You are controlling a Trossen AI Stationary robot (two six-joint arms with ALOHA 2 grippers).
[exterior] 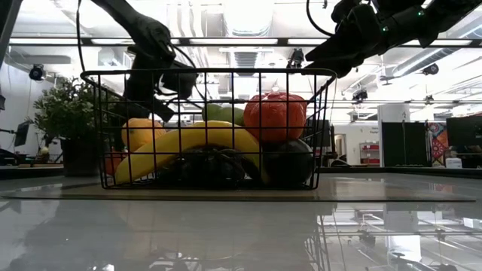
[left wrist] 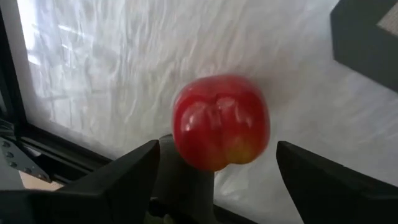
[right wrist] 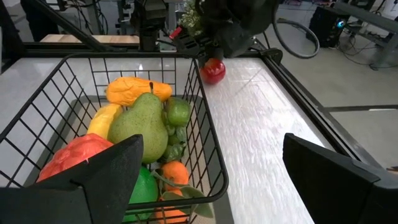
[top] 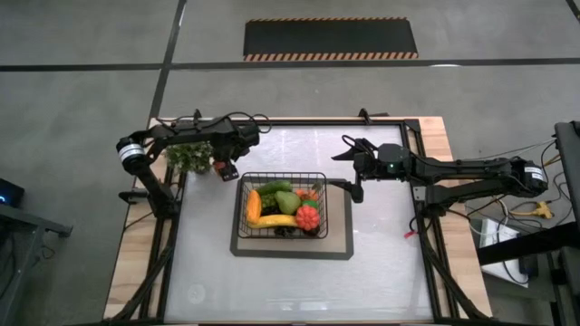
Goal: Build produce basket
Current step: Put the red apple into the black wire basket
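Gleaming white tabletop (top: 381,263), striped floor mat (top: 331,40)

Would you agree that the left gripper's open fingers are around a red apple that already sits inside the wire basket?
Not quite. The red apple lies on the white table outside the wire basket, beside its far right corner as seen in the right wrist view. The left gripper does have its open fingers around it.

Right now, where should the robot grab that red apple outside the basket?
Around its round middle, coming down from above. The red apple sits on the white table near the basket. The left gripper is already over it, its fingers spread to either side of it, so closing across the widest part looks best.
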